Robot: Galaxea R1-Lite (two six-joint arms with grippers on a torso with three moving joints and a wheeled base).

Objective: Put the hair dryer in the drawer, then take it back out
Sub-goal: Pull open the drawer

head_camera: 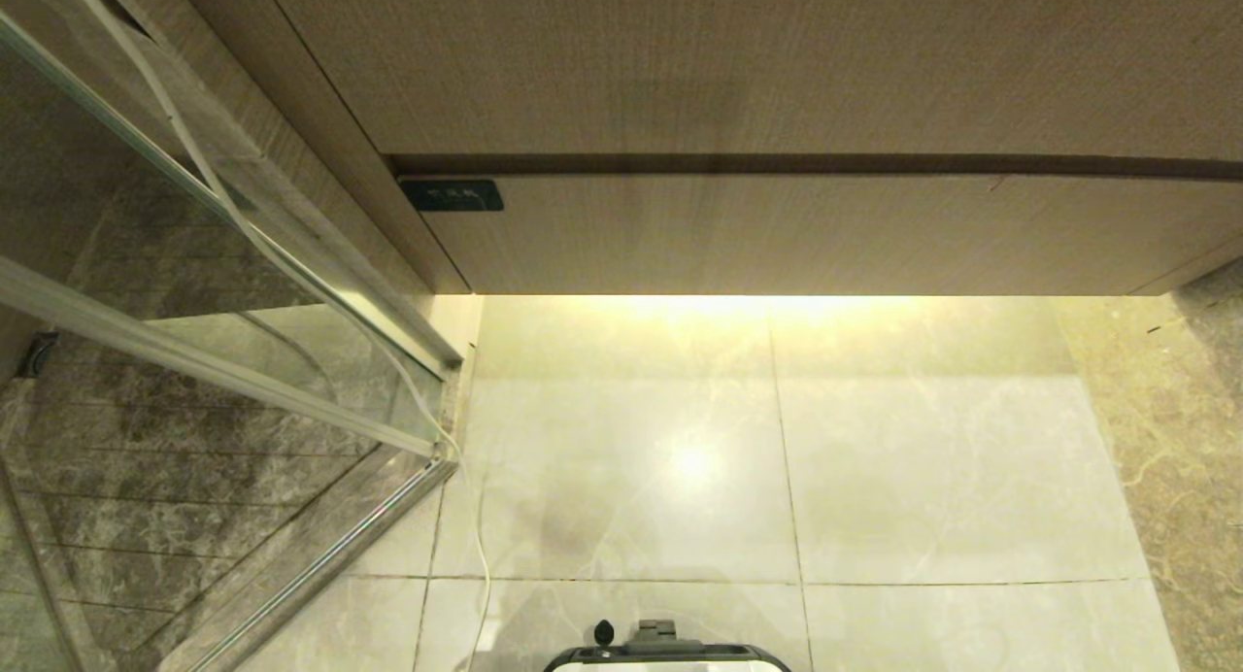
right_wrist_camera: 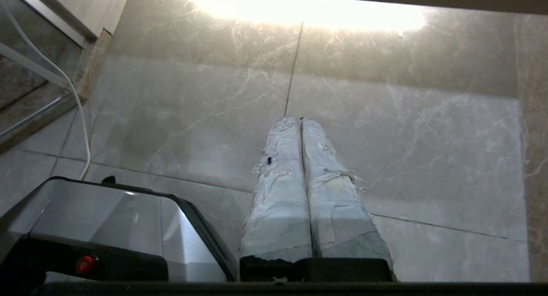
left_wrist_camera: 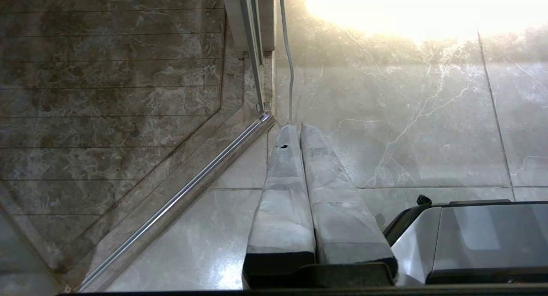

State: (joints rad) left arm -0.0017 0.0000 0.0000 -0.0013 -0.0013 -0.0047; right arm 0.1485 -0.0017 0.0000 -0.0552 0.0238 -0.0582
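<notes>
The drawer [head_camera: 796, 233] is a wide light-brown wood-grain front under the taller panel [head_camera: 728, 60], pushed in flush, with a small dark label [head_camera: 452, 195] at its left corner. The hair dryer is out of view. Neither arm shows in the head view. My left gripper [left_wrist_camera: 298, 125] hangs over the pale floor tiles near the shower threshold, its taped fingers [left_wrist_camera: 282, 176] pressed together with nothing between them. My right gripper [right_wrist_camera: 300, 119] hangs over the tiles beside the robot base [right_wrist_camera: 111, 219], shut and empty too.
A glass shower door [head_camera: 194, 293] with a metal frame stands at the left, over dark marble. A thin white cable [head_camera: 427, 410] runs down along it to the floor by the base [head_camera: 665, 653]. A light strip glows under the cabinet. A brown marble wall [head_camera: 1194, 439] borders the right.
</notes>
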